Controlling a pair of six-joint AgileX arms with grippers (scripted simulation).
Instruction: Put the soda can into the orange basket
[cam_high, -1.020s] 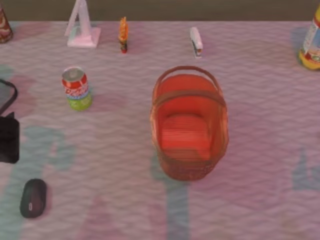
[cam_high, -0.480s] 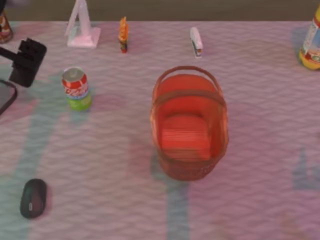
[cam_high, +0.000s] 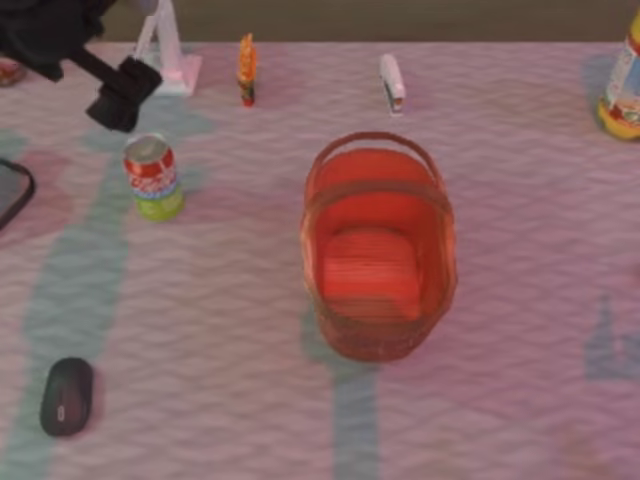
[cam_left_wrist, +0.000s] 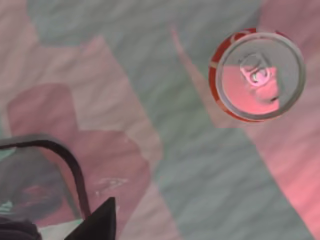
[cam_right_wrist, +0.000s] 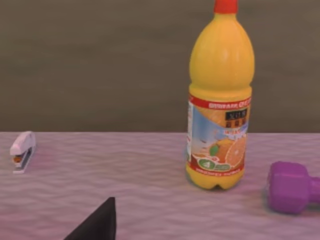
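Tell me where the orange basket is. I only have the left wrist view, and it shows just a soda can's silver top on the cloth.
Observer: The orange basket stands near the table's middle, to the right of the soda can and well apart from it. Nothing is in it.
Operator: Is the can upright?
Observer: Yes. In the top view it stands upright, red-and-white label above a green band.
Operator: Where is my gripper against it?
Observer: The left gripper hangs just beyond the can, toward the table's far left corner, not touching it.
Operator: And the other arm?
Observer: The right gripper is outside the top view. Its wrist camera faces an orange juice bottle.
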